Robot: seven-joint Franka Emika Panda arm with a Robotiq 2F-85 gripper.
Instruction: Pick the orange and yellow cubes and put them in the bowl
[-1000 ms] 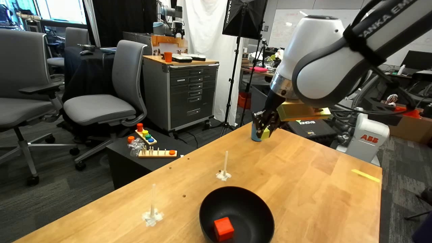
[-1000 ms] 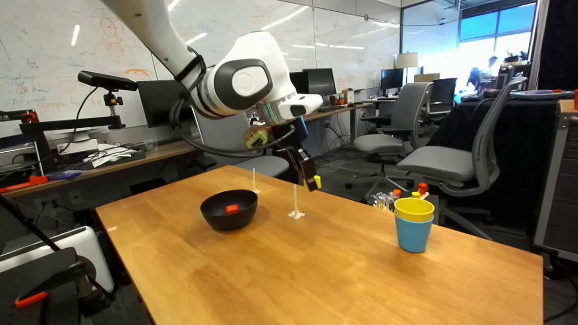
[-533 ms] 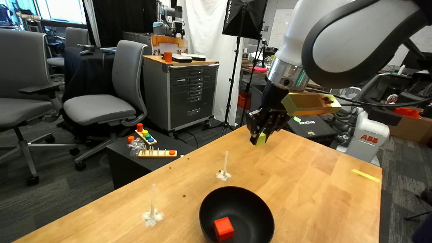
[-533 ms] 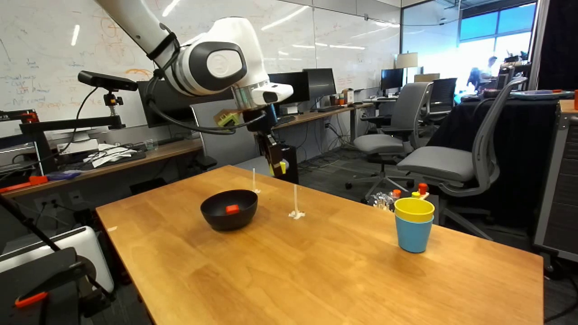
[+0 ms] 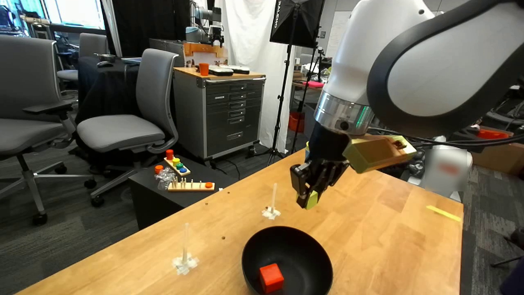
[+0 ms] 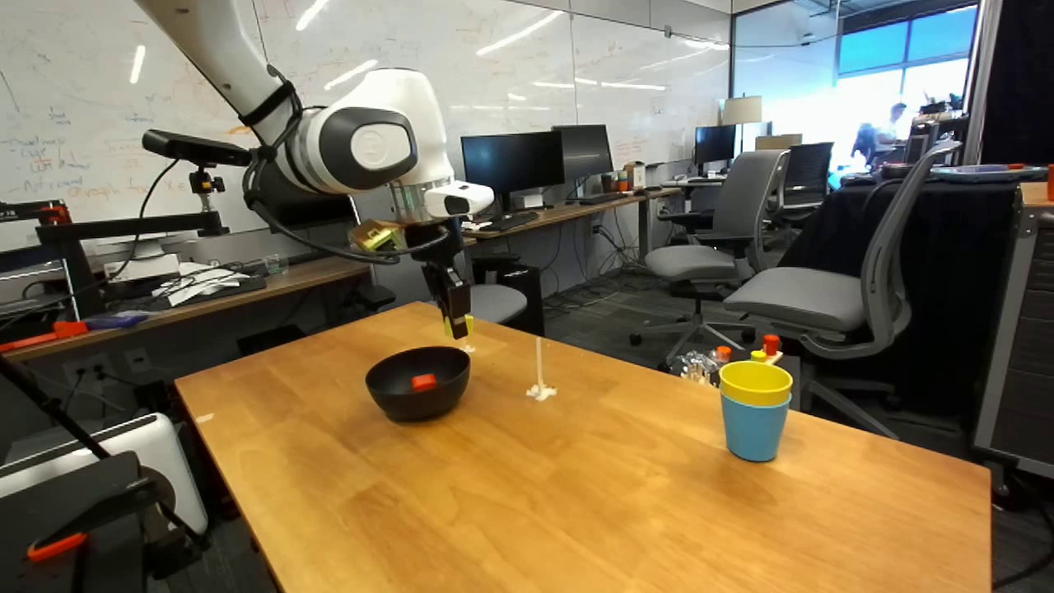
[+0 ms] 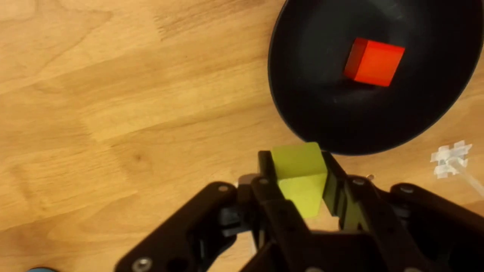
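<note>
Two cubes matter here, and one is already home: we see the orange cube (image 7: 375, 62) lying inside the black bowl (image 7: 378, 113), whose raised wall should keep it from straying. The yellow cube (image 7: 301, 179) is in the gripper (image 7: 297, 160), jaws closed against two opposite sides; we judge this a sound hold, since flat faces give even contact. It hangs clear of the table (image 7: 113, 151) and, in both exterior views, appears higher than the bowl's rim, which would let it cross that edge without a knock. In the wrist view it overlaps the gripper-side rim, but we cannot tell whether any of it is over the opening. The gripper points almost straight down, so we would just make sure it is over the bowl before letting go. Near the bowl a thin stick (image 5: 274, 197) stands upright, taped down at its foot, presumably so that it does not topple. We also note a yellow cup (image 6: 755, 384) seated in a blue cup (image 6: 753, 432), well apart from the bowl.
</note>
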